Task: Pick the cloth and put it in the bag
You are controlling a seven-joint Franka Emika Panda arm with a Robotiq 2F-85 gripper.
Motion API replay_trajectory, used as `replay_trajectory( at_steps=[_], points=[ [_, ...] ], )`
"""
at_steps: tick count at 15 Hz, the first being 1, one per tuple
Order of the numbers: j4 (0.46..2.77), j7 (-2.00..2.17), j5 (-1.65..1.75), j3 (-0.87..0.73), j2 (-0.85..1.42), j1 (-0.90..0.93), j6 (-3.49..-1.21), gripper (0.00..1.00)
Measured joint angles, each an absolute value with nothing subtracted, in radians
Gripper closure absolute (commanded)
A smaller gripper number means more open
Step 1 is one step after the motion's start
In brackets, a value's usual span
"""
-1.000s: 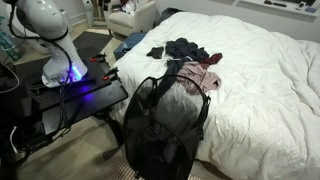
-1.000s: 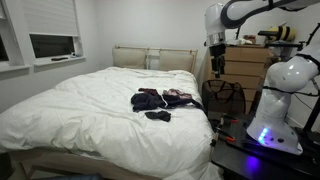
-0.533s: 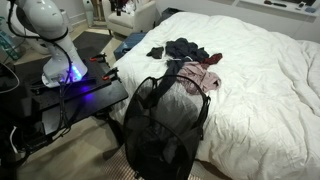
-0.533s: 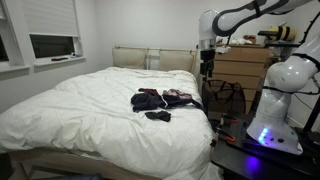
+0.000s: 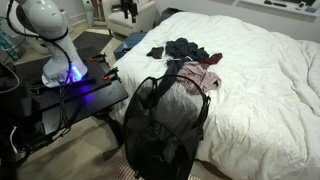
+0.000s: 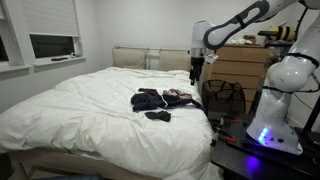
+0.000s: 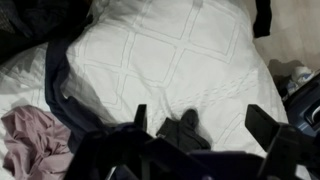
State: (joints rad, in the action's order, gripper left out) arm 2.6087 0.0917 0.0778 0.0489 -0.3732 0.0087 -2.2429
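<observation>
A: Cloth [image 5: 188,52], a dark and pink heap, lies on the white bed [image 5: 260,80].
B: Bag [image 5: 160,125]?
A: Black mesh, upright beside the bed (contents unclear). Gripper [image 6: 195,70] hovers above, its 2 fingers spread apart.

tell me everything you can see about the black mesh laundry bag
The bag is tall, black, see-through mesh with a round open rim and black strap handles. It stands upright on the floor against the side of the white bed, just below the clothes pile. The white bedding shows through its mesh, and nothing obvious lies inside.
</observation>
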Motion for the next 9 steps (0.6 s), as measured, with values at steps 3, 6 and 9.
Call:
replay_trajectory(
  at_steps=[3, 6, 9],
  points=[
    [2.6, 0.083, 0.109, 0.038, -0.281, -0.003, -2.413, 0.0],
    [2.579, 0.082, 0.111, 0.026, -0.174, -0.006, -2.562, 0.0],
    [2.549, 0.082, 0.111, 0.02, -0.061, -0.007, -2.693, 0.0]
  ],
)
